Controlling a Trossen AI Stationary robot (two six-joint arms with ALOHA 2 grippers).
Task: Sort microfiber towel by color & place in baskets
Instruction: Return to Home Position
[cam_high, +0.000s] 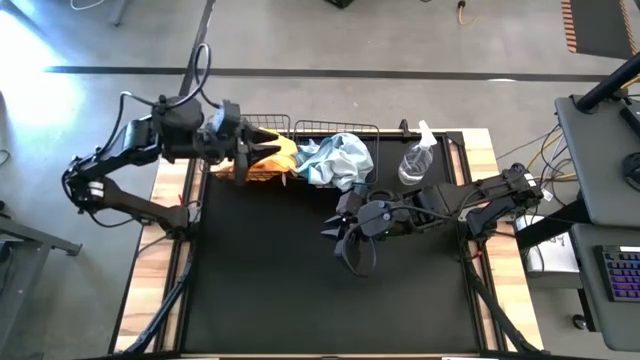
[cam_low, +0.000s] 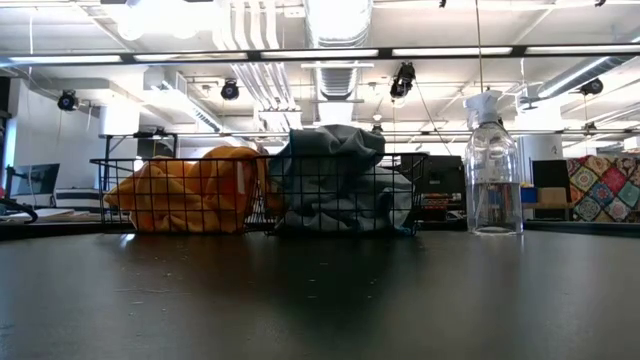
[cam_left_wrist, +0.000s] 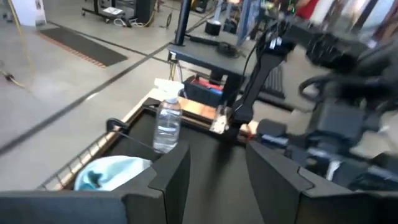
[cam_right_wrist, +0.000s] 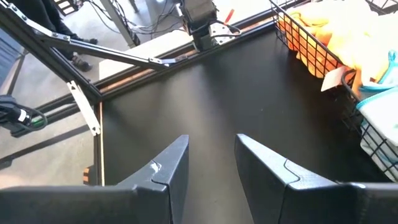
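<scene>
Seen from table height, orange towels (cam_low: 185, 190) filled the left basket (cam_low: 112, 195) and blue-grey towels (cam_low: 335, 165) filled the right basket (cam_low: 405, 205), with a spray bottle (cam_low: 493, 170) beside them. Only the overhead view placed the arms: the left gripper (cam_high: 270, 152) hung over the orange pile, and the right gripper (cam_high: 340, 235) over the black mat (cam_high: 280, 290). The wrist views showed both claws spread and empty.

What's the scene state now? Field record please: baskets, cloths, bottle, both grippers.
left basket: holds orange cloths, piled above the rim
right basket: holds blue-grey cloths, piled above the rim
spray bottle: upright, beside the right basket
left gripper: open, empty, over the left basket
right gripper: open, empty, over the black mat
</scene>
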